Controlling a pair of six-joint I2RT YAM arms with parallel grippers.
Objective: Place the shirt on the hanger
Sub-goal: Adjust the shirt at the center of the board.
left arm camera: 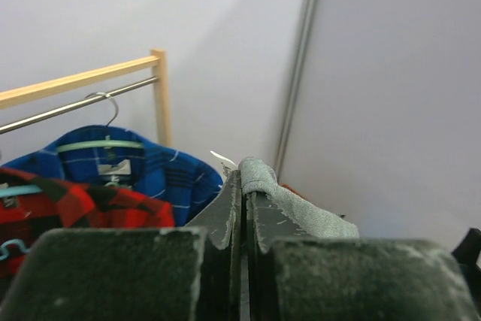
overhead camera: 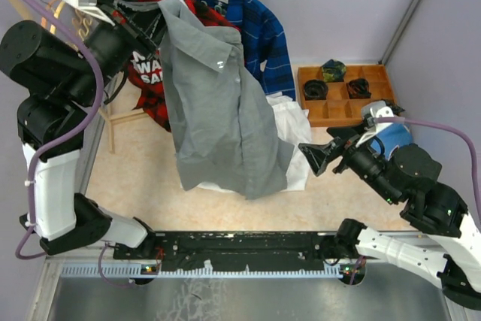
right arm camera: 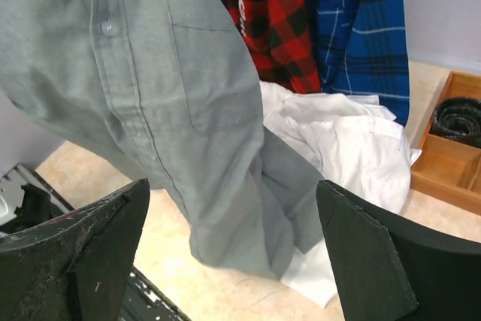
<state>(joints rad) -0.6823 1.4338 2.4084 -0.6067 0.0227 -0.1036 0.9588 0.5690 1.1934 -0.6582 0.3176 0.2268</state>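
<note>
Left fingers (left arm camera: 223, 219) tight on shirt (overhead camera: 218, 110), right fingers (right arm camera: 83, 261) apart; white shirt (right arm camera: 353, 148) underneath.

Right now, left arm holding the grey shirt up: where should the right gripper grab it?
Probably the hanging edge of the shirt nearest the right gripper, from the right: the left gripper pinches its top, fabric drapes free, open jaws face it.
</note>
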